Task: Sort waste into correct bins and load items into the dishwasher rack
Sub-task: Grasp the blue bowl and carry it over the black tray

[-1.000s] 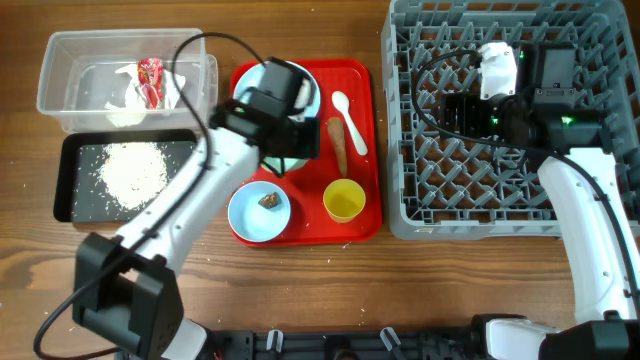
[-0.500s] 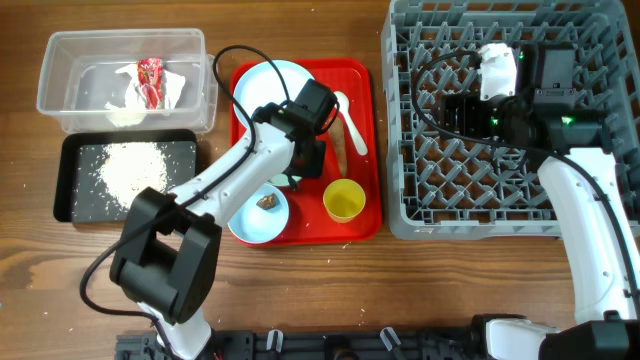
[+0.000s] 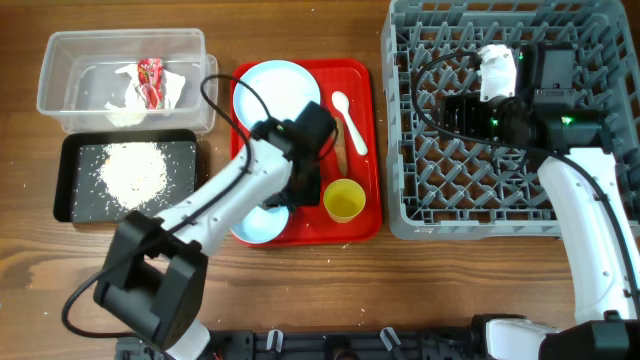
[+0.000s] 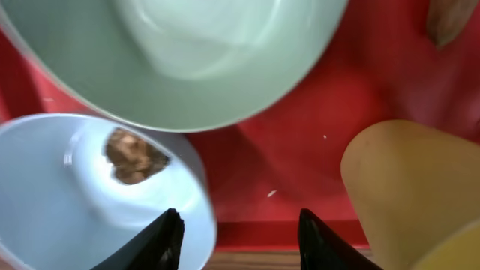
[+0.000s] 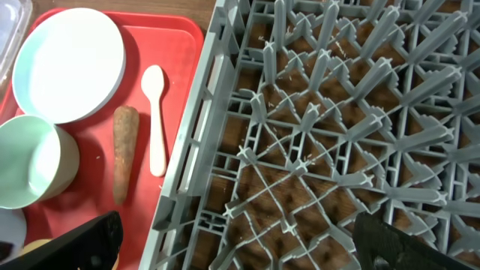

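Left wrist view, left jaws half open, nothing in them, above the red tray (image 4: 300, 169), brown lump (image 4: 133, 156) in the pale blue bowl (image 4: 45, 217) at 9 o'clock, yellow cup (image 4: 405, 187) at 3, right jaws wide over the dishwasher rack (image 5: 315, 150)

Overhead looks straight down; both wrist views share the red tray (image 3: 310, 230)

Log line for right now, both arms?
left gripper: open, over red tray at edge of pale blue bowl, beside yellow cup | brown lump: in that bowl | right gripper: open, empty, over dishwasher rack
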Action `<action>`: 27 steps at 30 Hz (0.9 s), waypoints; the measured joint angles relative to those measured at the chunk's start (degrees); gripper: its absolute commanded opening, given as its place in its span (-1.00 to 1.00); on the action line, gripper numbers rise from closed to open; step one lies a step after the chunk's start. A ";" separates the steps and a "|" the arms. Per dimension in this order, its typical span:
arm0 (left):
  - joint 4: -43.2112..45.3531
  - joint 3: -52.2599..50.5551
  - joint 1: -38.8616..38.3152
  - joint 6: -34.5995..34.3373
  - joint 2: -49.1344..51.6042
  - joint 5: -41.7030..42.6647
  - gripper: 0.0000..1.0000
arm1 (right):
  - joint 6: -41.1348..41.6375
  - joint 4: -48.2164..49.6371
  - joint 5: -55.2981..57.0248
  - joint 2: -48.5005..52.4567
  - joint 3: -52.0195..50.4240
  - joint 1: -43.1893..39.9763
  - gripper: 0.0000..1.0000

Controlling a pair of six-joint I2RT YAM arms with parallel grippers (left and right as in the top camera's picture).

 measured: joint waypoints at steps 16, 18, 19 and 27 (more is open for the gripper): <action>7.08 -8.41 -1.31 -2.62 0.00 -0.85 -0.92 | 0.22 -0.85 -0.04 0.00 0.00 0.00 0.99; 7.08 -8.41 -1.31 -2.60 0.00 -1.16 -0.92 | 0.22 -0.85 -0.04 0.00 0.00 0.00 0.99; 6.80 -8.39 -1.31 -2.60 -0.02 -1.31 -0.92 | 0.22 -0.85 -0.04 0.00 0.00 0.00 0.99; -7.37 3.04 3.50 -0.17 -3.52 1.09 -0.92 | 0.22 -1.03 -0.04 0.00 0.00 0.00 0.99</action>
